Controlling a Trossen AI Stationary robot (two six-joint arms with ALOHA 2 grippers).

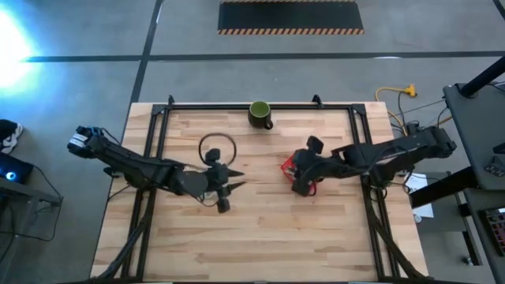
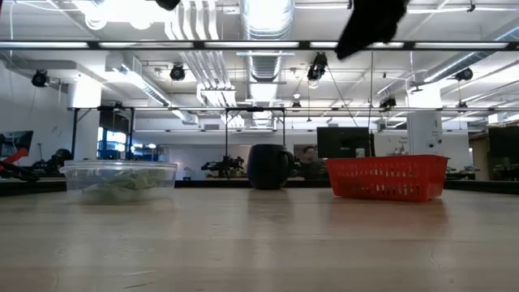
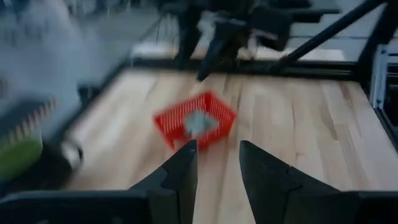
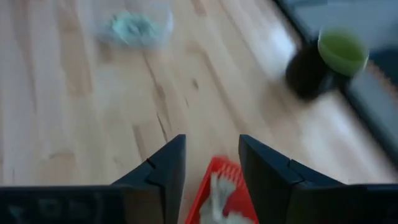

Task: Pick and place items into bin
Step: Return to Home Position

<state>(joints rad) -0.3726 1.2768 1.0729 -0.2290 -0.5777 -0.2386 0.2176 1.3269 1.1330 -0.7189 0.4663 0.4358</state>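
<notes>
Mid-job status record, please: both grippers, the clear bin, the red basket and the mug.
left gripper: open, empty, raised above the table near the transparent bin
right gripper: open, empty, raised over the red basket
transparent bin: on the table, packets inside
red basket: on the table, packets inside too
mug: upright at the table's far edge, apart from both containers

The left gripper (image 3: 217,147), its fingers (image 3: 180,175) parted around nothing, is pointing across the worktop (image 3: 298,124) at the red basket (image 3: 168,122), where pale packets (image 3: 200,122) are lying, while the right arm (image 3: 225,36) is hanging beyond it.
</notes>
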